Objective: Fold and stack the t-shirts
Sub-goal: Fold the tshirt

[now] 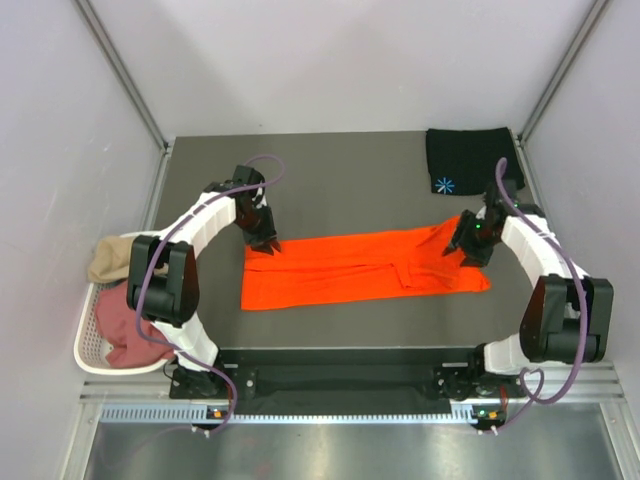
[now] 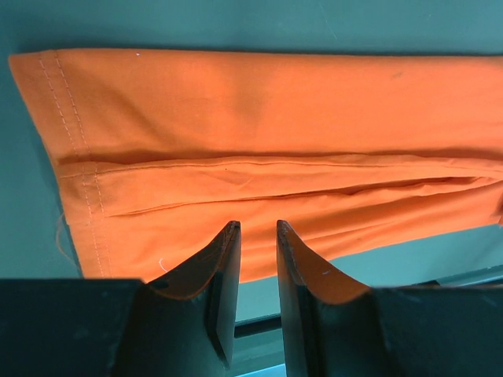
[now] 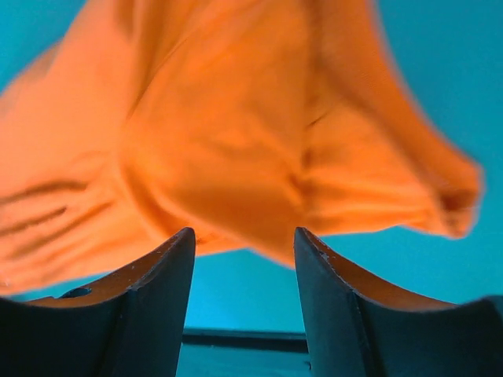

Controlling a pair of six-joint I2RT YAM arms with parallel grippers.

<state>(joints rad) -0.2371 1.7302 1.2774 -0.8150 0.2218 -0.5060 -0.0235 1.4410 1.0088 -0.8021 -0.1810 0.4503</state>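
Observation:
A bright orange t-shirt (image 1: 350, 268) lies folded into a long band across the middle of the dark table (image 1: 330, 170). My left gripper (image 1: 265, 243) hovers at its back left corner. In the left wrist view the hemmed cloth (image 2: 259, 110) lies just past my left gripper (image 2: 257, 226), whose jaws stand narrowly open and empty. My right gripper (image 1: 458, 245) sits at the bunched right end. In the right wrist view the rumpled, blurred cloth (image 3: 220, 133) is beyond my right gripper (image 3: 245, 232), open with nothing between the fingers. A folded black t-shirt (image 1: 470, 160) with a light-blue starburst lies at the back right.
A white slotted basket (image 1: 85, 345) stands off the table's left edge, holding a tan t-shirt (image 1: 110, 262) and a dusty pink t-shirt (image 1: 125, 325). Grey walls close in the table on the back, left and right.

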